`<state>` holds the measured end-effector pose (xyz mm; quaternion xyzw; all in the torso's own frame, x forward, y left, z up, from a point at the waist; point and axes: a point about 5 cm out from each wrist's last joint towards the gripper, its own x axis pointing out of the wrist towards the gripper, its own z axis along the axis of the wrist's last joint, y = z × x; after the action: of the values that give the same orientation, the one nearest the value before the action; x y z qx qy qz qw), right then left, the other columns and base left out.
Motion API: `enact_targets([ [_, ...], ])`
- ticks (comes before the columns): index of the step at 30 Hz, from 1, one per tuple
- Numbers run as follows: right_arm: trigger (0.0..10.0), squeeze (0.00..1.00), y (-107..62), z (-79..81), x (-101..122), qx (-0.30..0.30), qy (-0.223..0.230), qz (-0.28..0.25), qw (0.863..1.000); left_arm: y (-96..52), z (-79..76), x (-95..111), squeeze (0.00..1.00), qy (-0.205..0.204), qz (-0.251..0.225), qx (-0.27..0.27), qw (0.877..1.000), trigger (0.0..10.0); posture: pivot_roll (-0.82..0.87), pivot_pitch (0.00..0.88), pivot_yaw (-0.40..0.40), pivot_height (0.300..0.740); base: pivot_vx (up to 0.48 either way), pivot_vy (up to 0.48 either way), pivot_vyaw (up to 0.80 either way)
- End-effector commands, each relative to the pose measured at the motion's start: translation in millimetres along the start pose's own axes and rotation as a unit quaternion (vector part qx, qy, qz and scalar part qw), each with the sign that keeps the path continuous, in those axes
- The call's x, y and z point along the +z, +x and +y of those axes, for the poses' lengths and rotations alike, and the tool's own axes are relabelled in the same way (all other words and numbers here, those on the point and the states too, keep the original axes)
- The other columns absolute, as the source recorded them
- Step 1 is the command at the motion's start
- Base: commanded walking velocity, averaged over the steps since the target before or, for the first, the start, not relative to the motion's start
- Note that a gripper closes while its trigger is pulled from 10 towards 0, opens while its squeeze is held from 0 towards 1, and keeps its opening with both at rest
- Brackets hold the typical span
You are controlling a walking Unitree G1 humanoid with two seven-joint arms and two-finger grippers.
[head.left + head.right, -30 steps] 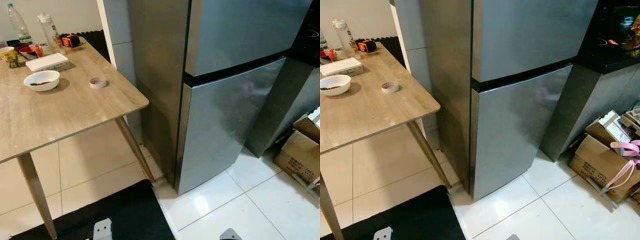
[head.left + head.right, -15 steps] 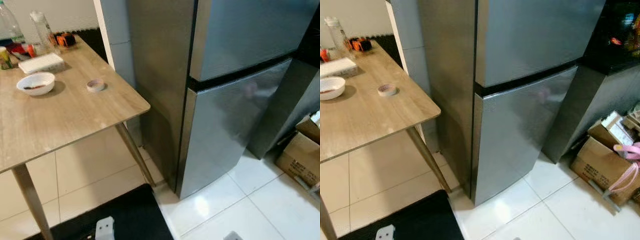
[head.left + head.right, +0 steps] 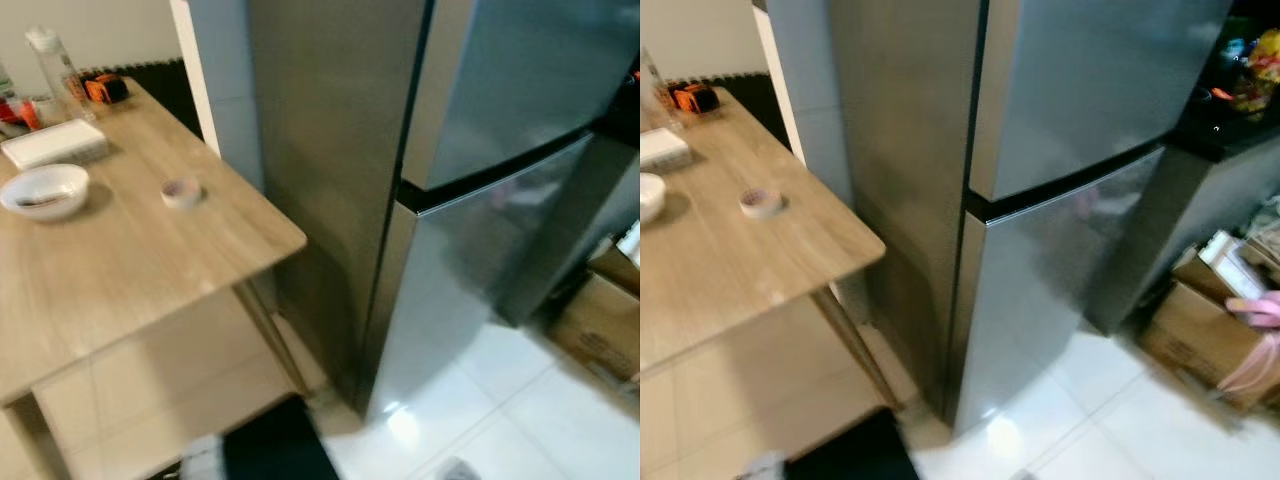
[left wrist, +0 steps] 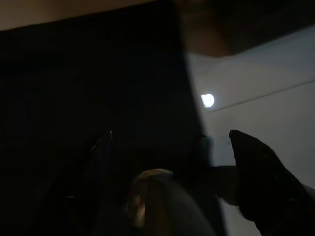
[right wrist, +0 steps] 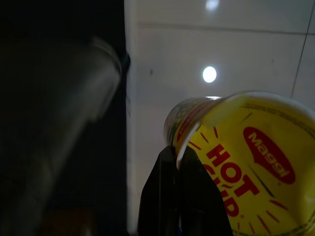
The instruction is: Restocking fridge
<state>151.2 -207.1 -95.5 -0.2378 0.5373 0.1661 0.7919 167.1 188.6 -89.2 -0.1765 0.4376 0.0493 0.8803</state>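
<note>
White tile floor [image 3: 560, 420], steel fridge [image 3: 460, 180] doors shut. Your R gripper [image 5: 179, 196] pinches Maggi cup [image 5: 241, 162] by rim; L gripper [image 4: 172, 196]: can't tell, too dark.

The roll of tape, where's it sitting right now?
The roll of tape lies on the wooden table, left of the fridge, right of the white bowl.

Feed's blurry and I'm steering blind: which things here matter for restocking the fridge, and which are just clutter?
For the job:
fridge, both doors shut
Maggi cup in the right hand

Just lying about:
table
bowl
tape roll
white box
bottle
cardboard boxes
</note>
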Motion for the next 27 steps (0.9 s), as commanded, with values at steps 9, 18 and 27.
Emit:
enact_targets([
  [9, 10.0, 0.0, 0.3, 4.2, -2.8, 0.005, 0.007, 0.006, 1.0, -2.0, 1.0, -9.7, 0.0, -0.002, 0.016, -0.001, 1.0, 10.0, -0.05, 0.0, 0.005, 0.74, 0.0, -0.13, 0.0],
  [18, 10.0, 0.0, -0.2, 3.5, -6.3, 0.005, 0.009, 0.008, 1.0, -2.2, 1.5, -10.5, 0.0, -0.004, 0.016, 0.0, 1.0, 10.0, -0.06, 0.0, 0.006, 0.74, 0.0, -0.456, 0.0],
  [27, 10.0, 0.0, -0.3, 3.4, -6.0, 0.007, 0.011, 0.006, 1.0, -2.5, 1.4, -11.7, 0.0, -0.007, 0.017, -0.001, 1.0, 10.0, -0.06, 0.0, 0.005, 0.74, 0.0, -0.455, 0.0],
])
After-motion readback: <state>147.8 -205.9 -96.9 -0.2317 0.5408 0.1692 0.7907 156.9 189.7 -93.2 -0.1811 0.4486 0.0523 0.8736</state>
